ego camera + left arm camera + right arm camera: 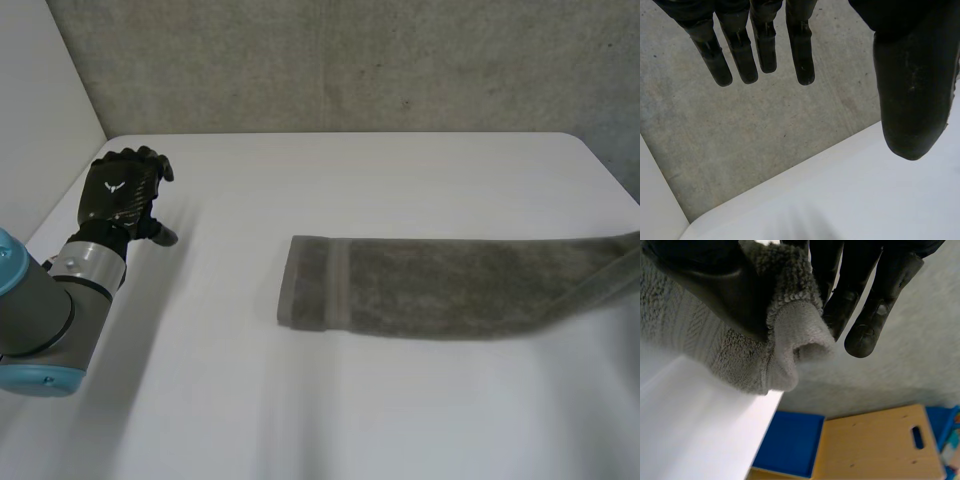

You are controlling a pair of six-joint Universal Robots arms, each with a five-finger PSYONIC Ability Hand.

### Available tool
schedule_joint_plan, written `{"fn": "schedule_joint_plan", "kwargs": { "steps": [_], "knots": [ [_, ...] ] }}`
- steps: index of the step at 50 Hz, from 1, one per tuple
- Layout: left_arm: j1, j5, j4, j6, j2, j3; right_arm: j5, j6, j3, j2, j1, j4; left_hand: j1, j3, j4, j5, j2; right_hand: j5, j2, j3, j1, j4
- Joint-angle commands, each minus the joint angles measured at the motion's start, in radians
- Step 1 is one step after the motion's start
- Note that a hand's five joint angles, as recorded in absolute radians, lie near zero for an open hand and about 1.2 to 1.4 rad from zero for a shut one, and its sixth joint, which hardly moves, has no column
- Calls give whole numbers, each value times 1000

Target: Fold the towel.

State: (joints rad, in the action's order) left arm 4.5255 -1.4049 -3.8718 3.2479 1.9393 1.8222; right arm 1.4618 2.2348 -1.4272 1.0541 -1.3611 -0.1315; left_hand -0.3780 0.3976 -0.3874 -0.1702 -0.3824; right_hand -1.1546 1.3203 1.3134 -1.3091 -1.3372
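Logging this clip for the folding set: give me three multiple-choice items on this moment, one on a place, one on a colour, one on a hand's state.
1. The towel lies on the table: A) at the robot's far left; B) toward the robot's right; C) bunched in the middle.
2. The towel is: A) blue; B) white; C) grey-brown.
3. The left hand is: A) open, holding nothing; B) shut on the towel; C) pressing the towel flat.
Answers: 1 B, it stretches rightward, where the right hand pinches its edge. 2 C, grey-brown in the head view. 3 A, its fingers are loosely curled, away from the towel.
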Motion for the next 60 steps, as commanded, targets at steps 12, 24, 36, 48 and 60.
{"fn": "schedule_joint_plan", "kwargs": {
  "steps": [12,24,36,48,60],
  "knots": [
    [1,1,0,1,4,2,198,80,194,-57,-861,-11,47,-67,56,14,51,-67,76,83,-87,-59],
    [1,1,-35,7,6,8,216,71,358,-319,-1061,1,47,-67,56,14,51,833,-824,-817,813,841],
    [0,4,-40,9,20,6,224,187,266,-148,-885,26,50,-70,59,17,54,1155,-1146,-1139,1135,1163],
    [-34,17,-38,9,15,23,75,424,-79,69,-595,53,50,-70,59,17,54,1155,-1146,-1139,1135,1163],
    [-152,95,-40,12,24,31,-133,512,-406,161,-429,-121,50,-70,59,17,54,971,-963,-956,951,980]
  ]
}}
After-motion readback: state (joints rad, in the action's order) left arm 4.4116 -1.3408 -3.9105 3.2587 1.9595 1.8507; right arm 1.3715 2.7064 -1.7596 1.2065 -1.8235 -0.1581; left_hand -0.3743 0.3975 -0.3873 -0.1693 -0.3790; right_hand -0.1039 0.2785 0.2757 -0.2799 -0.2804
